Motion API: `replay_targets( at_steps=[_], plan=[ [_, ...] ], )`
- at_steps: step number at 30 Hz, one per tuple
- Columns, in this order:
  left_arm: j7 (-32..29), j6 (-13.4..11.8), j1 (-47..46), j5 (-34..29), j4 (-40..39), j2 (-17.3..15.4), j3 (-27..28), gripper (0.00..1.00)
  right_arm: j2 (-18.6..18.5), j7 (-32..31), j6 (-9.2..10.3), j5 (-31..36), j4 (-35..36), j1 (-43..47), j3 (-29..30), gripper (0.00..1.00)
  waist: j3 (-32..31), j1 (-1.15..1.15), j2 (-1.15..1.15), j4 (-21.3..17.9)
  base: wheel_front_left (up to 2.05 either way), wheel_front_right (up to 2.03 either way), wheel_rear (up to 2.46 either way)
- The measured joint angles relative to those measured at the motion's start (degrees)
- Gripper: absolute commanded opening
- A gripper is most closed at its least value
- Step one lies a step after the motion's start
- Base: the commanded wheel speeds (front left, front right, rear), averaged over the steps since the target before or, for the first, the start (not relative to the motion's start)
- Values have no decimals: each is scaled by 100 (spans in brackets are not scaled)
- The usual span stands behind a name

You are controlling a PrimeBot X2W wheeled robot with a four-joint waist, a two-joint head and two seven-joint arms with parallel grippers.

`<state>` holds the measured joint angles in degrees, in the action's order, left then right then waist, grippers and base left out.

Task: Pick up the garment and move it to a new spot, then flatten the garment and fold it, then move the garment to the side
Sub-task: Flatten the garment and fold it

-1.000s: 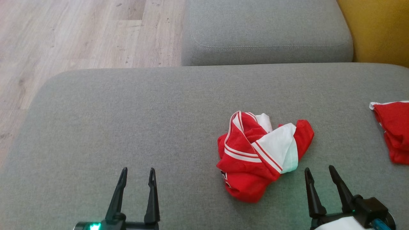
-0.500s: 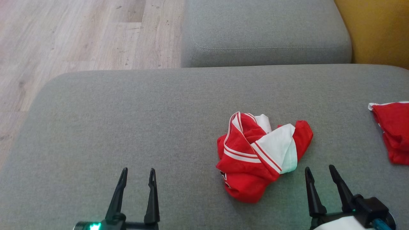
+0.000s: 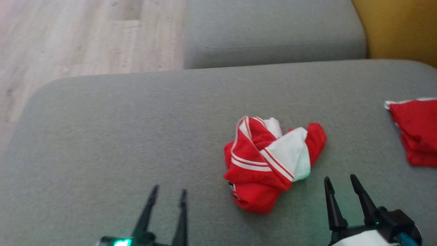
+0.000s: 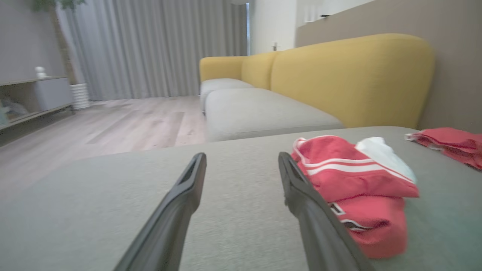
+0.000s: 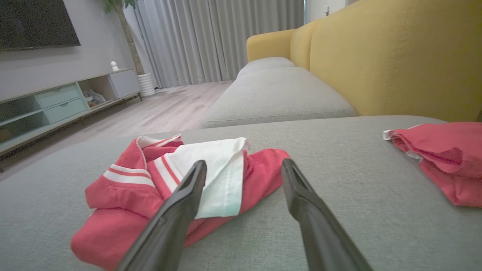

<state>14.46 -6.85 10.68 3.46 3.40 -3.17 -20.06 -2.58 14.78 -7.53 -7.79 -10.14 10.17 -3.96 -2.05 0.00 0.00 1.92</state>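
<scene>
Crumpled red-and-white garment [image 3: 269, 164]: just ahead-left of your right gripper [image 3: 339, 177], farther from your left gripper [image 3: 169, 189]. Both sets of jaws apart, empty.

Bare cushion [image 3: 355, 136] between garment [image 3: 269, 160] and 2nd red cloth [image 3: 414, 133]

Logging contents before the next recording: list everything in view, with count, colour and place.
near cushion: one, grey, foreground
far cushion: one, grey, beyond it
crumpled garment: one, red and white, middle of near cushion
second garment: one, red, white trim, near cushion's right edge
backrest: one, yellow, far right
floor: one, pale wood, far left
curtains: one set, grey, far wall
media unit: one, pale, left wall
left end effector: one, dark, open, empty, left of crumpled garment
right end effector: one, dark, open, empty, right of it
</scene>
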Motion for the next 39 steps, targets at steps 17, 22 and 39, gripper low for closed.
replay_targets(
  at_steps=[17,22,39],
  plan=[
    [-10,495,-2255,-1117,2595,9,-1551,100,-5,0,0,30,260,-435,-52,100,824,2,0,-1539,0,0,0],
    [-9,430,-2637,-1178,3069,12,-1700,100,-5,0,0,18,257,-461,-32,100,1026,1,0,-1948,0,0,0],
    [-2,-344,-3298,-1366,3795,19,-1864,92,-1,0,0,-131,254,-631,-172,100,1310,1,0,-2598,0,0,0]
  ],
)
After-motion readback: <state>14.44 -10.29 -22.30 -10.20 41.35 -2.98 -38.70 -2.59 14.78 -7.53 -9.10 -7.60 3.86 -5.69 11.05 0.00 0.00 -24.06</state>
